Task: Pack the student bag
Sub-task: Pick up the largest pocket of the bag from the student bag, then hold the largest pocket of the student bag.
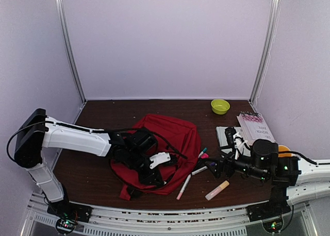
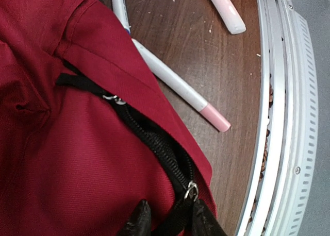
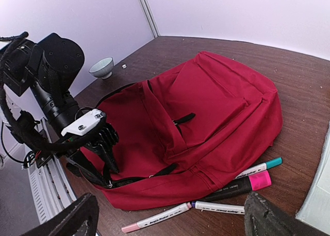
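From above, the student bag [image 1: 172, 135] lies slumped on the table [image 1: 103, 117], with the left gripper [image 1: 154, 178] at its near edge. Left wrist: its fingers [image 2: 139, 223] flank the black zipper pull [image 2: 175, 223], narrowly parted; whether they pinch it cannot be told. Right wrist: the right gripper [image 3: 175, 218] is spread wide and empty, facing the bag and the markers [image 3: 227, 187] beside it.

Worktop [image 1: 103, 110] open at 11 o'clock of the student bag [image 1: 172, 133]. Markers [image 1: 184, 187] crowd its 4 o'clock edge. Green bowl [image 1: 220, 106] at 1 o'clock, book [image 1: 256, 127] at 3 o'clock. Left gripper [image 2: 170, 225] occupies 7 o'clock.
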Robot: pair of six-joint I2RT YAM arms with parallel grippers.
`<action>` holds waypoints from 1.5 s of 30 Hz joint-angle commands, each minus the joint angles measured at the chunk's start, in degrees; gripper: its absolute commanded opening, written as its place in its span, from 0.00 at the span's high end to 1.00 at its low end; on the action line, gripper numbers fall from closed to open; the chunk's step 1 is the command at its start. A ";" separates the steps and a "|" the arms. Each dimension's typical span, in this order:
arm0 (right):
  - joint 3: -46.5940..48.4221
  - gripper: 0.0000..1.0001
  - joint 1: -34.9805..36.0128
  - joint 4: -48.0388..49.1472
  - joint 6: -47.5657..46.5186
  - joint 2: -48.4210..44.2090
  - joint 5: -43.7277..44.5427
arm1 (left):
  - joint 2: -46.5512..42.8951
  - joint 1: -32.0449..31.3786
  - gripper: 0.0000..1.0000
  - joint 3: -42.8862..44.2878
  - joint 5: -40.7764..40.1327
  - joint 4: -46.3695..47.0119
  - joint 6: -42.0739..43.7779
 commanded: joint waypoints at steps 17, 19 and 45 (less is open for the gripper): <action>0.51 0.02 0.03 4.87 1.37 5.41 -0.58 | -8.16 -0.97 1.00 1.61 -2.77 -3.69 -2.82; 1.12 0.02 0.15 4.93 1.29 6.88 -0.80 | -8.87 -1.15 1.00 1.52 -2.96 -3.69 -3.43; 1.05 0.02 0.38 7.60 2.03 10.89 -1.98 | -6.05 -5.42 1.00 4.11 -8.12 -5.02 -5.66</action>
